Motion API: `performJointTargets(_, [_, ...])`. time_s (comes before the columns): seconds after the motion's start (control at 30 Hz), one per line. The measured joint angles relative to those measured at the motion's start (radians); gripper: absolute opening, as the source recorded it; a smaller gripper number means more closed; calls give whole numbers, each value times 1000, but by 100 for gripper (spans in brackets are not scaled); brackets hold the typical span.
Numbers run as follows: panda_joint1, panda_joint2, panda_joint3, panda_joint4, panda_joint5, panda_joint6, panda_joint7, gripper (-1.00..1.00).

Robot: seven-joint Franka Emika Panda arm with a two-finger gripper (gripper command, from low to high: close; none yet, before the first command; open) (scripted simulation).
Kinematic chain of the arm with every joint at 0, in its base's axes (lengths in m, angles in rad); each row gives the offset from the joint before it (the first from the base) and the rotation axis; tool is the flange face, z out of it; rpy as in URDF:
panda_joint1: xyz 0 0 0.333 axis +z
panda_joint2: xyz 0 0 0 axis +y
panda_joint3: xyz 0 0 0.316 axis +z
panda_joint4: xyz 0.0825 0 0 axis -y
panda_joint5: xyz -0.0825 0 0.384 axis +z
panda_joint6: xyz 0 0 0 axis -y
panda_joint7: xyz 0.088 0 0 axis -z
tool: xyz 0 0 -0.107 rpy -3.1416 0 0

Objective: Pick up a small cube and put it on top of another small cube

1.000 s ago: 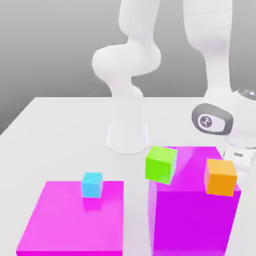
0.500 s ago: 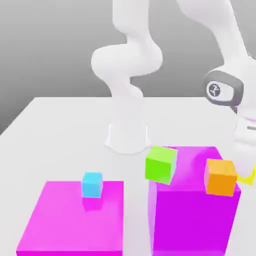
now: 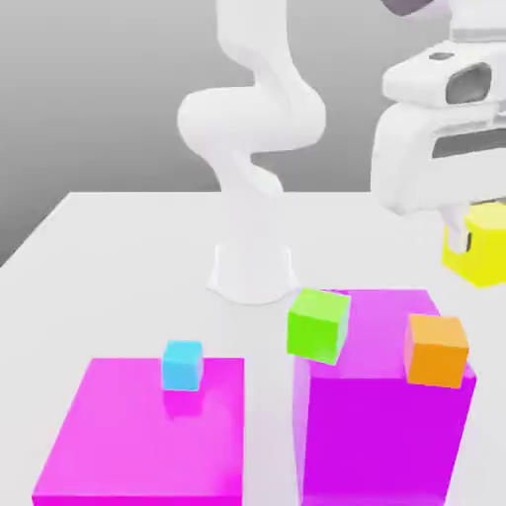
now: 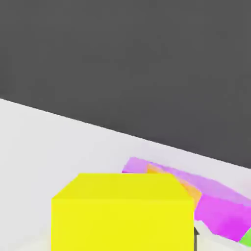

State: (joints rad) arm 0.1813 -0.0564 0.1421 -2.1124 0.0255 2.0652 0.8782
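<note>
The small cube (image 3: 484,245), bright yellow, hangs in the air at the exterior view's right edge, above and behind the tall magenta block (image 3: 380,425). My gripper (image 3: 472,237) is shut on it, with the white hand (image 3: 440,148) above. In the hand view the yellow cube (image 4: 122,213) sits close up between the fingers. An orange cube (image 3: 436,349) rests on the tall block's right side, below the held cube. A lime-green cube (image 3: 318,324) sits tilted at that block's top left corner.
A small cyan cube (image 3: 183,364) stands on a flat magenta slab (image 3: 128,440) at the exterior view's left. The arm's white base (image 3: 252,269) rises behind the blocks on the white table (image 3: 119,257).
My gripper has risen from low behind the tall magenta block to well above it, and the yellow cube has come up with it. The other cubes have stayed put.
</note>
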Motion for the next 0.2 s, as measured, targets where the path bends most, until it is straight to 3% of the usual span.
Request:
performJointTargets(0.07, [2,30,-1,-46,-12,69,10,-100])
performJointTargets(0.1, [3,41,-1,-64,-15,97,12,100])
performJointTargets(0.2, [3,41,-1,-64,-15,97,12,100])
